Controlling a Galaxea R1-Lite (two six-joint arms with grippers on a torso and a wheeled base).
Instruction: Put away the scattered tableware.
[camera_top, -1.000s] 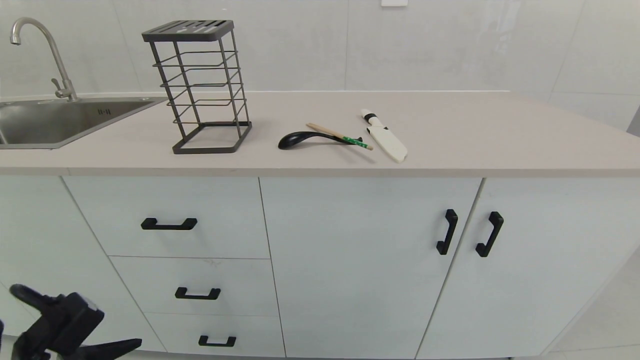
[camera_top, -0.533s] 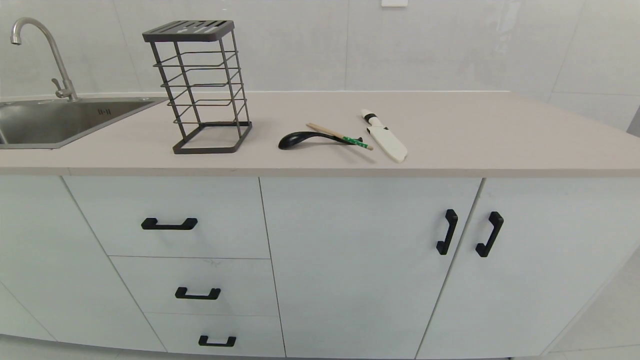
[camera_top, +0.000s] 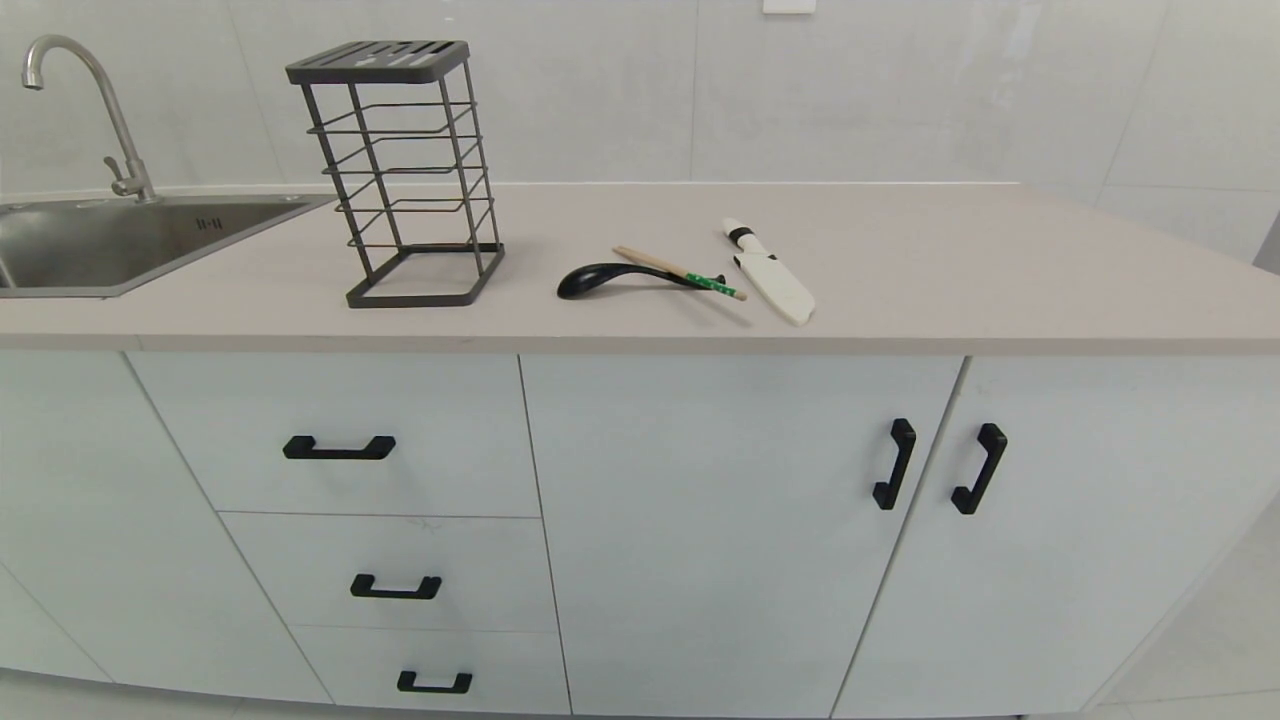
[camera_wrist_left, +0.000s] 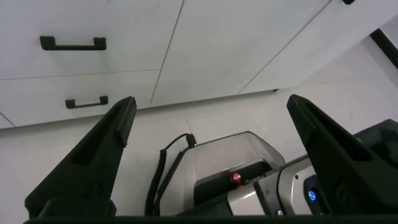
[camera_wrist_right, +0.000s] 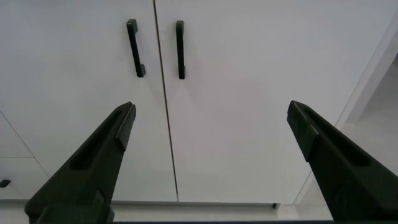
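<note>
You have three pieces lying on the tabletop (camera_top: 950, 260). The black spoon (camera_top: 600, 277) points its bowl toward the upright dark wire rack (camera_top: 400, 170), set apart from it. Wooden chopsticks (camera_top: 680, 273) with a green band cross the spoon's handle end. The white knife (camera_top: 770, 272), with a black band on its handle, lies just beside their tips.

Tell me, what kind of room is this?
Most likely a kitchen: a stainless steel sink with a curved metal tap is set into the beige countertop, white cupboards with black handles stand below, and a black spoon and wooden chopsticks lie on top.
</note>
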